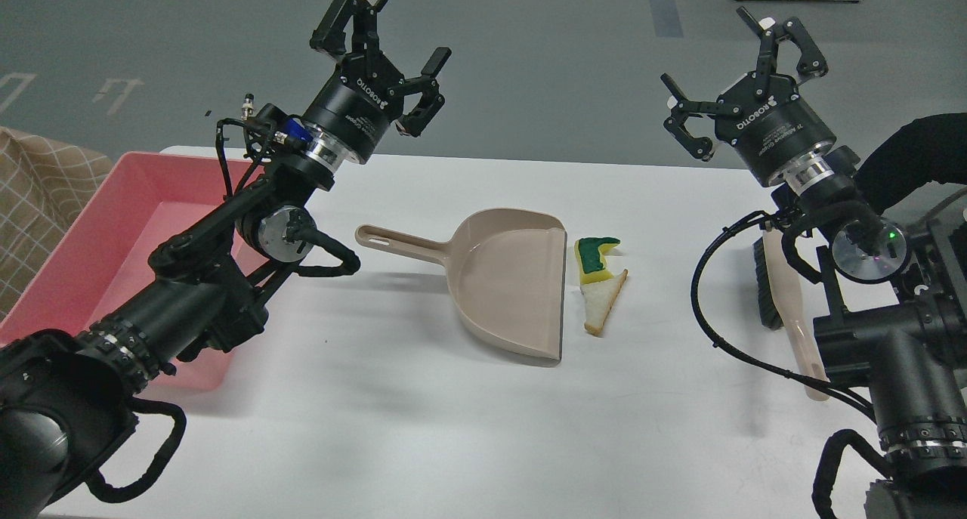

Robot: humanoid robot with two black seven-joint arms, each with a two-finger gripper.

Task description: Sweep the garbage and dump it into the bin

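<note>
Head view: a smooth pink plastic tub (91, 277) sits far left. The left gripper (404, 32) hovers, fingers spread. A glossy beige dustpan (514, 285) faces the spongy yellow-green scrap (593, 262) touching a triangular crusted bread slice (603, 304). The right gripper (729, 73) gapes above a black-bristled brush (786, 307).

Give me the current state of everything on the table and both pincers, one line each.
Left pincer: open, empty, raised above the table.
Right pincer: open, empty, raised.
Dustpan: flat on the table, empty, mouth facing the scraps.
Sponge piece: on the table, just outside the dustpan mouth.
Bread slice: on the table, touching the sponge piece.
Brush: lying on the table, partly hidden by the right arm.
Pink bin: upright; visible part empty.
</note>
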